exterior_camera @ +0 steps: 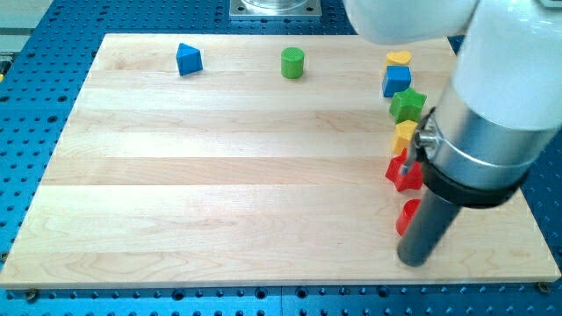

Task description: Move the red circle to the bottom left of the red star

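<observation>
The red star [402, 172] lies at the board's right side, partly hidden by my arm. The red circle [407, 215] lies just below it, its right part hidden behind the rod. My tip [414, 261] rests on the board just below and right of the red circle, touching or nearly touching it.
A column of blocks runs above the red star: a yellow block [404, 136], a green star [407, 104], a blue cube [396, 82] and a yellow heart [399, 59]. A green cylinder [292, 63] and a blue block [188, 60] sit near the wooden board's [219, 175] top edge.
</observation>
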Controlling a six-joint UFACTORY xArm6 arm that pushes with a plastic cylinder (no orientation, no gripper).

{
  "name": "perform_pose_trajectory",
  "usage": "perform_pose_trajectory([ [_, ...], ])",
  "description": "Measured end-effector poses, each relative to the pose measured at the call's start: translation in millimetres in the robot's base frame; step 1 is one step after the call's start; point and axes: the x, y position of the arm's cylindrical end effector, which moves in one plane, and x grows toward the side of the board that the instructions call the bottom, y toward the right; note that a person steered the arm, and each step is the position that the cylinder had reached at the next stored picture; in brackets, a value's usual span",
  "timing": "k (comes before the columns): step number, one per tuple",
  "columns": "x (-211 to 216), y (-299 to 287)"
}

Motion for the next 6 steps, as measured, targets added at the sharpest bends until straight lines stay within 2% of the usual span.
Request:
perform_pose_trajectory([
  [1, 5, 29],
  [2, -26, 29],
  [3, -17, 33],
  [4, -11, 4],
  [5, -13, 4],
  [6, -33, 4],
])
